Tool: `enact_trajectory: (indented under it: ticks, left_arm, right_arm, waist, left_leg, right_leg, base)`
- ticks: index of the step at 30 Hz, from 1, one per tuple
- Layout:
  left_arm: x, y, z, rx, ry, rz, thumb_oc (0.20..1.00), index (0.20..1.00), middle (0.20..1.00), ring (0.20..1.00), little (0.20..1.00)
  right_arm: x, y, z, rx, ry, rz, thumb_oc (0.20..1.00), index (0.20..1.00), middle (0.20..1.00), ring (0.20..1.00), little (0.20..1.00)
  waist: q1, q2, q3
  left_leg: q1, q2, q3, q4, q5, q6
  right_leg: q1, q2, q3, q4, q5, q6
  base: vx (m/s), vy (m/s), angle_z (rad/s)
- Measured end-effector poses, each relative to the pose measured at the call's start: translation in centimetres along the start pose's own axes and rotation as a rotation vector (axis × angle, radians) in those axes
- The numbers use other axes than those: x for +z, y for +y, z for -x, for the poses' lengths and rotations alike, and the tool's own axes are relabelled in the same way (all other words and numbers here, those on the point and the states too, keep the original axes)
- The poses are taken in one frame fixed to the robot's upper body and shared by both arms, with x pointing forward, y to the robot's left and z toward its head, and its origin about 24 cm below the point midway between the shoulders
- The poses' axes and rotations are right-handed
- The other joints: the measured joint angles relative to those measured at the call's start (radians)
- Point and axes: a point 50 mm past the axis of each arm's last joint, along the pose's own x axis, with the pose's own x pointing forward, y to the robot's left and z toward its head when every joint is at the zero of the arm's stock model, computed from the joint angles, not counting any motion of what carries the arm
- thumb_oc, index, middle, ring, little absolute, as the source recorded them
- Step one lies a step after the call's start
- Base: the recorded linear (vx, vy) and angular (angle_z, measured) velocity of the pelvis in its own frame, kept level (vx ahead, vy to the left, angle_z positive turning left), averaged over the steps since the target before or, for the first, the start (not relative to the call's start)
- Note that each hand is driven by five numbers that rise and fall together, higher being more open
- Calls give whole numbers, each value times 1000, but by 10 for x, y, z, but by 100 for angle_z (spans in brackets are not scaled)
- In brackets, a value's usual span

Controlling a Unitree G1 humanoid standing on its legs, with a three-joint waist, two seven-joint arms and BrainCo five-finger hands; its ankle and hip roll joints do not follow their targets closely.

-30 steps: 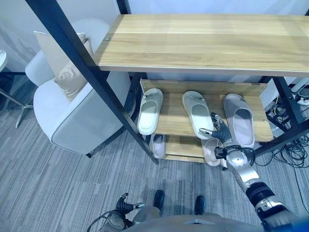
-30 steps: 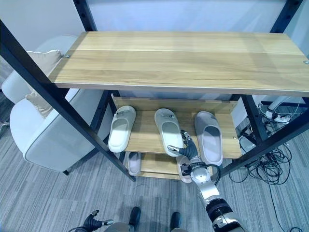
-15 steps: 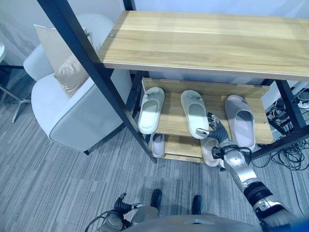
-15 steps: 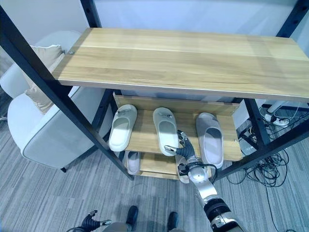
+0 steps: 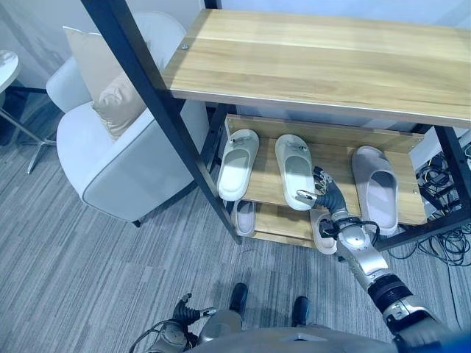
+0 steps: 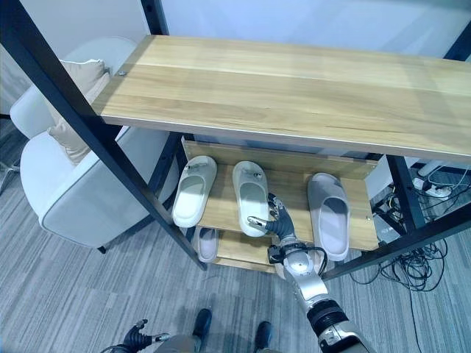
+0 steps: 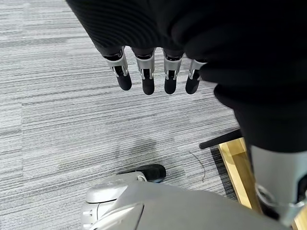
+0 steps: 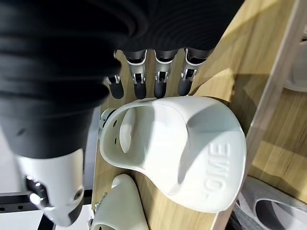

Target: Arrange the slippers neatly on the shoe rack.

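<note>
The shoe rack's middle shelf (image 5: pixel 331 158) carries three slippers: a white one (image 5: pixel 237 154) at the left, a second white one (image 5: pixel 294 171) in the middle and a grey one (image 5: pixel 380 190) at the right. My right hand (image 5: pixel 329 200) is open at the shelf's front edge, its thumb against the heel end of the middle white slipper (image 8: pixel 192 153) and its straight fingers (image 8: pixel 160 76) lying alongside it. Two more slippers (image 5: pixel 245 218) (image 5: pixel 324 229) rest on the lower shelf. My left hand (image 7: pixel 144 76) hangs open low over the carpet.
The wide wooden top shelf (image 5: pixel 316 66) overhangs the slippers, and a slanted black post (image 5: pixel 162 110) crosses in front at the left. A white armchair (image 5: pixel 125 162) with a beige cushion (image 5: pixel 110 95) stands left of the rack. Cables (image 5: pixel 449 235) lie on the floor at the right.
The camera has shifted. My right hand has slid the middle white slipper to the left, closer to the left white slipper and further from the grey one.
</note>
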Motion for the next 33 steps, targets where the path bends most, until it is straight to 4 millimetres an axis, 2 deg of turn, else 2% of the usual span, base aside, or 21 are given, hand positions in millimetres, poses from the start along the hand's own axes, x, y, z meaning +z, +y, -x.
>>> enact_trajectory:
  ticks: [10,18,24,33]
  left_arm:
    - [1,3,-1,8,-3,-1,1000,1000,1000,1000,1000]
    - [7,4,-3,14,-18,2,1000,1000,1000,1000,1000]
    - [12,14,-5,44,-28,-10,1000,1000,1000,1000,1000]
    - [12,14,-6,50,-26,-10,1000,1000,1000,1000,1000]
  right_arm:
    - [1,2,0,4,-6,-2,1000,1000,1000,1000,1000]
    - [18,12,-12,28,-50,-45,1000,1000,1000,1000,1000]
    - [19,16,-13,11,-46,-94,1000,1000,1000,1000,1000]
    - [15,15,-12,0,-33,-40,1000,1000,1000,1000,1000]
  waist:
    - [0,-10,12]
    - [10,-8,34]
    - [16,-46,49]
    - [15,-48,47]
  left_leg:
    - [-4,-8,-4,0,0,0]
    - [-22,-10,-8,1,2,1]
    - [-28,-10,-17,1,3,-2]
    - [-11,-12,-16,1,4,-1]
  right_leg:
    - [-1,-9,-2,0,-3,5]
    - [-15,-10,-11,4,-2,7]
    - [-16,-10,-20,4,-3,7]
    - [0,-12,-19,4,-4,7]
  base:
    - [-3,6,1]
    - [-12,18,1]
    - [-6,15,4]
    - [-1,10,0]
